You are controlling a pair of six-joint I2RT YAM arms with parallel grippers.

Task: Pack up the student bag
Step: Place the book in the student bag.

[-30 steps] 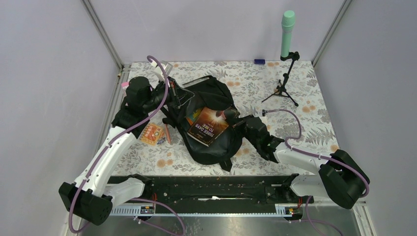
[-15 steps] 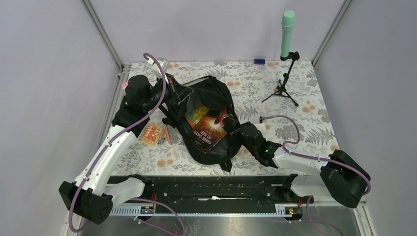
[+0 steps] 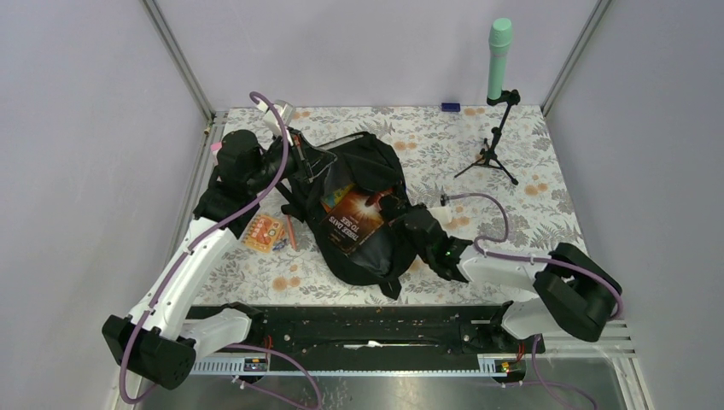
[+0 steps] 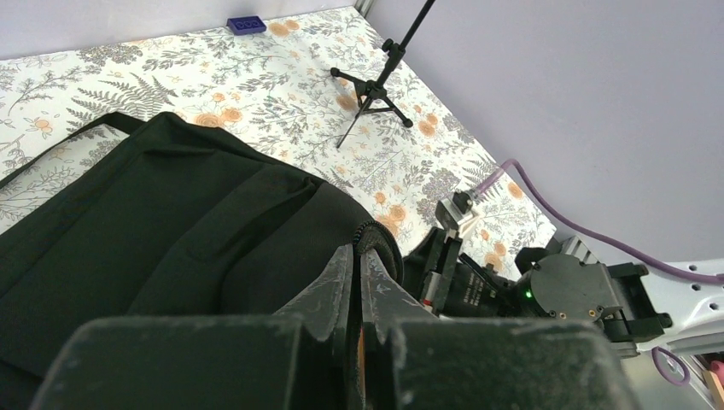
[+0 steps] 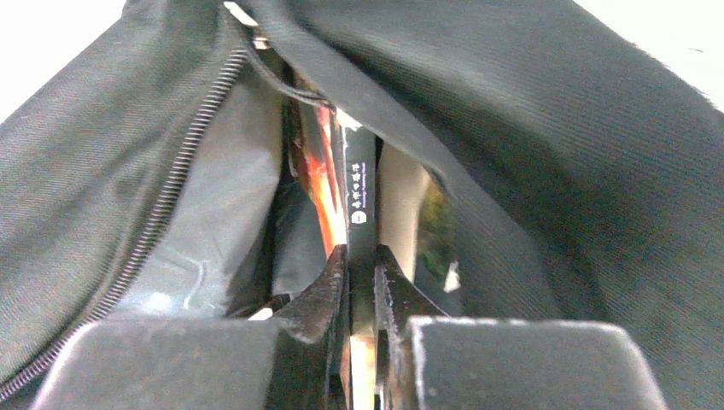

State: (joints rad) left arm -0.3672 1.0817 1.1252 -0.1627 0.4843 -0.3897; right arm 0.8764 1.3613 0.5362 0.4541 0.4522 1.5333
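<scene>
Left fingers (image 4: pixel 335 286): together, pinching the zip rim of the student bag (image 3: pixel 367 158) on its far-left side.
Orange box (image 3: pixel 264 231): on the counter (image 3: pixel 512 222), just left of the bag.
Student bag: lying mid-counter with its mouth open.
Book (image 3: pixel 352 219): partway inside the mouth.
Right fingers (image 5: pixel 329 286): clamped on the book's edge.

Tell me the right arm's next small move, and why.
Probably push the book a little deeper into the student bag. The right gripper pinches its spine, much of its cover shows at the opening, and the left gripper holds the bag's edge up.
</scene>
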